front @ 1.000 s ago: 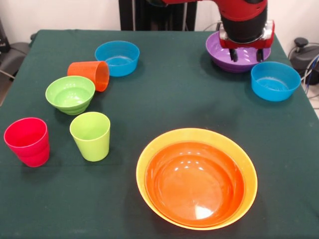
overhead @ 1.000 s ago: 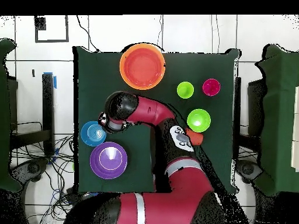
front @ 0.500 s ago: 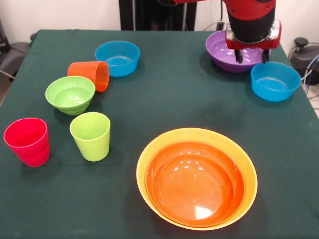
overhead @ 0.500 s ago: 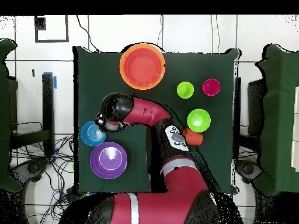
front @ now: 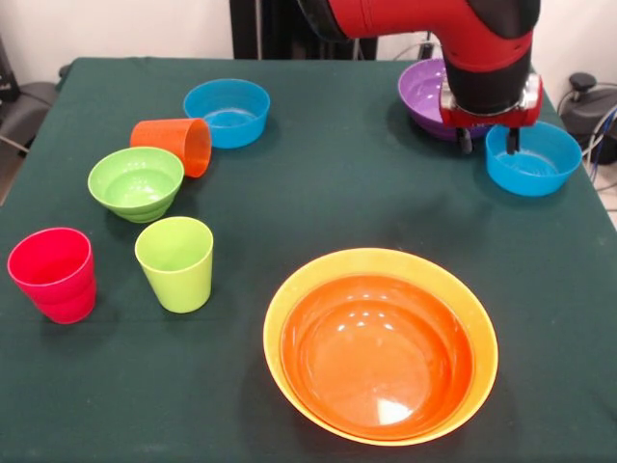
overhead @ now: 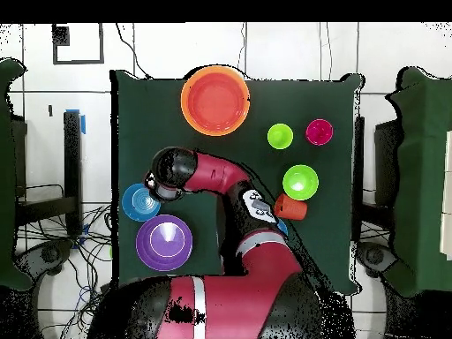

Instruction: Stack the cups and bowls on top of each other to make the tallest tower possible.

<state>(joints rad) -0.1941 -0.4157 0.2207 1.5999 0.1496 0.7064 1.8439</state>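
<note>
Red-orange bowl (front: 378, 359) is nested in yellow-orange bowl (front: 482, 333); other vessels are seen empty. Gripper (front: 487, 143), fingers spread, is positioned over blue bowl (front: 540, 164) rim.

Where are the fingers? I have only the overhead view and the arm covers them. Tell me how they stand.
Observer: In the front view the gripper is open. One of the fingers hangs outside the blue bowl next to the purple bowl, and the other hangs over its inside. I cannot tell whether they touch it.
Operator: Count the blue bowls for me.
Observer: Two. The arm hides the second blue bowl from you. It stands upright beside the orange cup, which lies on its side.
</note>
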